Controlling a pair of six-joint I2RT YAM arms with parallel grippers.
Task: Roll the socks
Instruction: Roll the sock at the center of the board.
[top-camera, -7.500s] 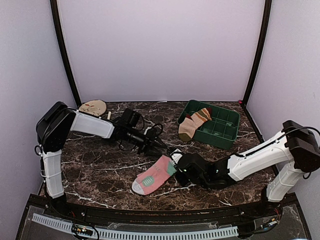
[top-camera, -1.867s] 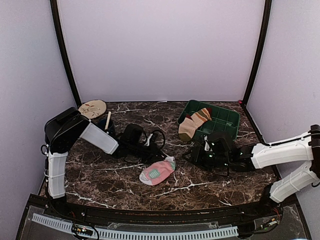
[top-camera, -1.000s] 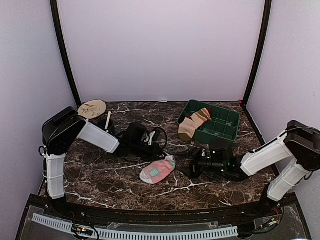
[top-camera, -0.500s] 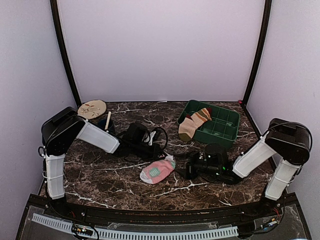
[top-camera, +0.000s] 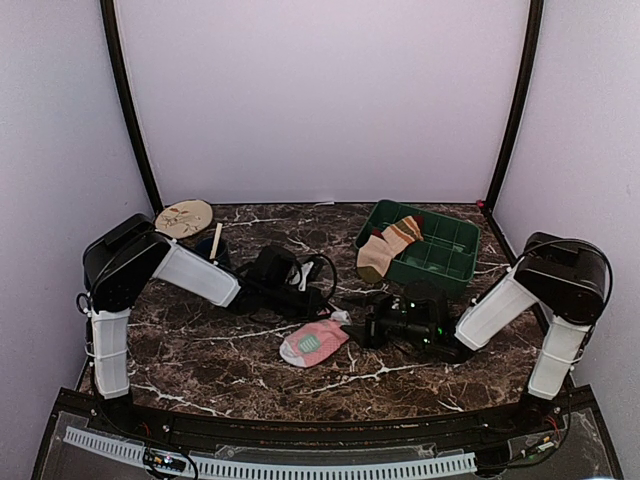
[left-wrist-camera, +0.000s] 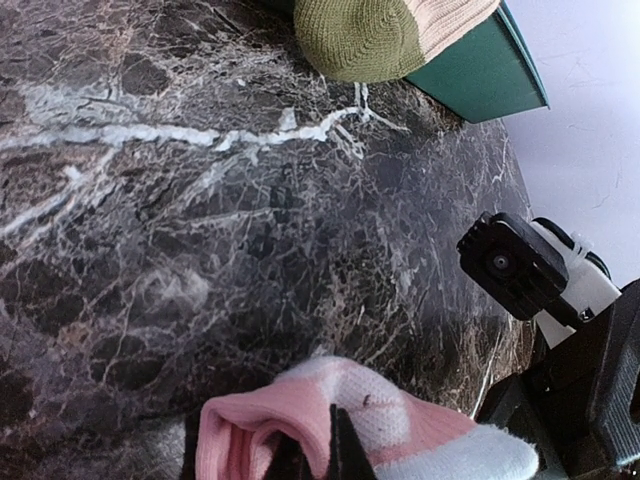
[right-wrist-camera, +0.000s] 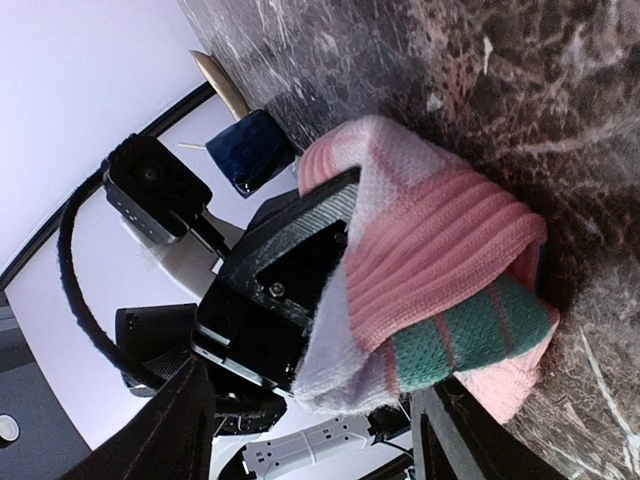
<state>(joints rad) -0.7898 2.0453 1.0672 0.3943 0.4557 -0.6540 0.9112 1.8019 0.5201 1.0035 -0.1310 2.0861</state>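
Left gripper (top-camera: 326, 306) clamped on pink sock (top-camera: 312, 343), right gripper (top-camera: 362, 328) spread

Left gripper's fingers are closed on the sock's white cuff. Right gripper sits low, just right of that cuff, with its 2 fingers apart. Pink sock lies folded over mid-table, nearer the near edge. Striped sock (top-camera: 384, 252) drapes over the rim of the green bin (top-camera: 452, 272) by the far-right corner.
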